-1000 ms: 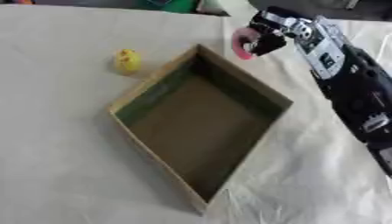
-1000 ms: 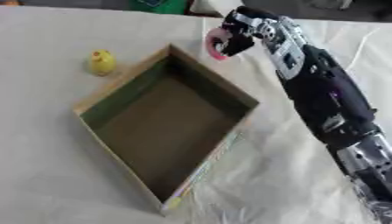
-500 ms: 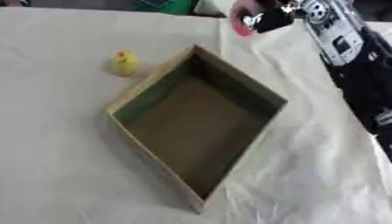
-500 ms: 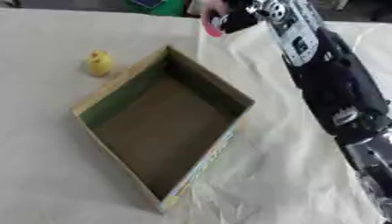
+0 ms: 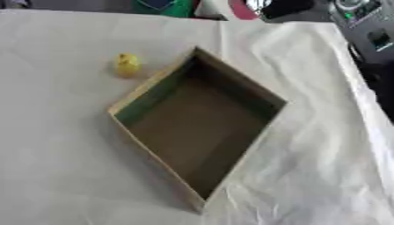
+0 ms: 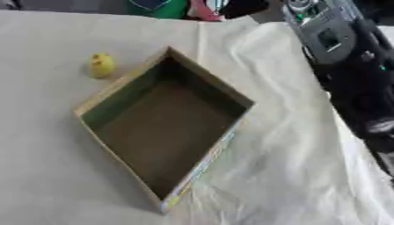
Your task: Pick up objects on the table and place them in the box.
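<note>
**Lifting a pink object up and away from the box**

Raising our right arm (image 6: 338,48) has carried the right hand (image 5: 286,6) from just beyond the box's far corner to the very top edge of view, at about 1 o'clock from the box (image 5: 196,127). A second ago the pink object (image 5: 245,9) sat plainly between its curled fingers; now only a pink sliver shows beside the dark hand, so we cannot tell how the fingers stand or whether they hold it.

The box lies open and looks empty, corner-on to us on the white cloth (image 5: 323,167). A small yellow object (image 5: 127,64) rests on the cloth near the box's upper-left wall, at about 10 o'clock, apart from it. Our left hand shows nowhere.

We judge nothing has been placed yet: the pink object must come back down over the box, and the yellow one remains.
</note>
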